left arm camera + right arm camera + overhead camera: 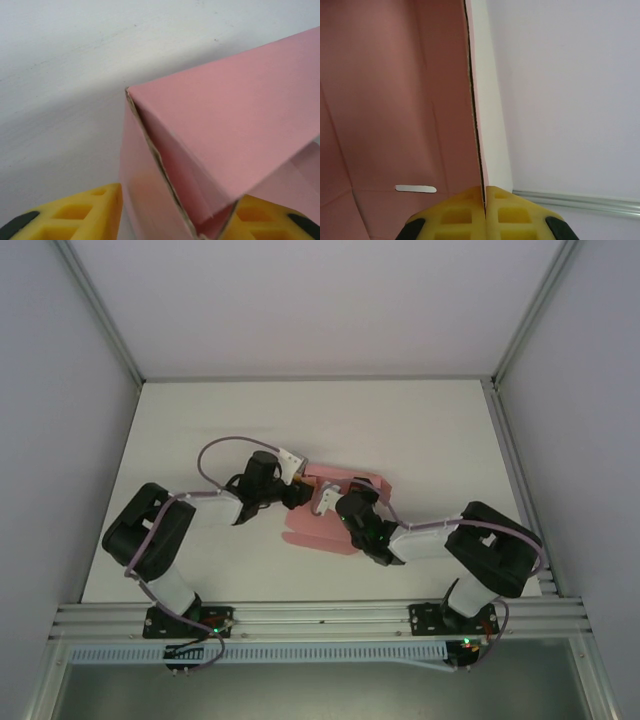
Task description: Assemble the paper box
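Over the table (200,430), right tool (485,191) pinches the paper box (395,100); left tool (175,200) straddles it, grip unclear.

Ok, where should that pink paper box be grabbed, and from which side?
Probably best to take the paper box by the thin free edge of a raised wall, pinching across the card. Come in along the wall's plane from the near right, as the right gripper does; the card is flat there, so it can be clamped on both faces.

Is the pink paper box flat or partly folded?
Partly folded. The left wrist view shows the paper box with panels bent up along creases; the right gripper pinches one panel's edge.
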Controlling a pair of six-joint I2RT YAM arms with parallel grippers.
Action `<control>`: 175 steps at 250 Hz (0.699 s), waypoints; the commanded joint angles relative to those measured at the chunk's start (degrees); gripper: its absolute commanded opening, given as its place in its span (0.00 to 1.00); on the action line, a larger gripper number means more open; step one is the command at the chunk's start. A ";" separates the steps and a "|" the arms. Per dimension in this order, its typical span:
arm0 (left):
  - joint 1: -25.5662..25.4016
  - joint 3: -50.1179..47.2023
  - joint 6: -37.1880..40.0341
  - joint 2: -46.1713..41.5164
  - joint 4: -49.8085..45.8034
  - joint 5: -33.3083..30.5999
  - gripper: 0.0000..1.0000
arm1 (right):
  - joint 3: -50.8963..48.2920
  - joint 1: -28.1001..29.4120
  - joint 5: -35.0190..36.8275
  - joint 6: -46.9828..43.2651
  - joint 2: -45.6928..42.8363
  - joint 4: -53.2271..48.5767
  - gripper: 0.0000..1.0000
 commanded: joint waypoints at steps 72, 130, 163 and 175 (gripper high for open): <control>-4.42 -0.39 0.38 3.78 5.21 -21.33 0.25 | -0.07 0.73 -2.38 4.78 -0.47 -4.95 0.00; -6.40 0.01 -1.72 6.90 5.53 -36.42 0.23 | -0.02 0.77 -2.61 6.67 -1.83 -7.44 0.00; -6.93 -0.74 -4.42 7.66 5.22 -43.14 0.12 | 0.10 0.72 -2.22 7.38 -1.93 -9.52 0.00; -7.24 -0.87 -5.62 7.66 4.13 -47.02 0.04 | 0.16 0.73 -1.92 7.56 -1.93 -9.97 0.00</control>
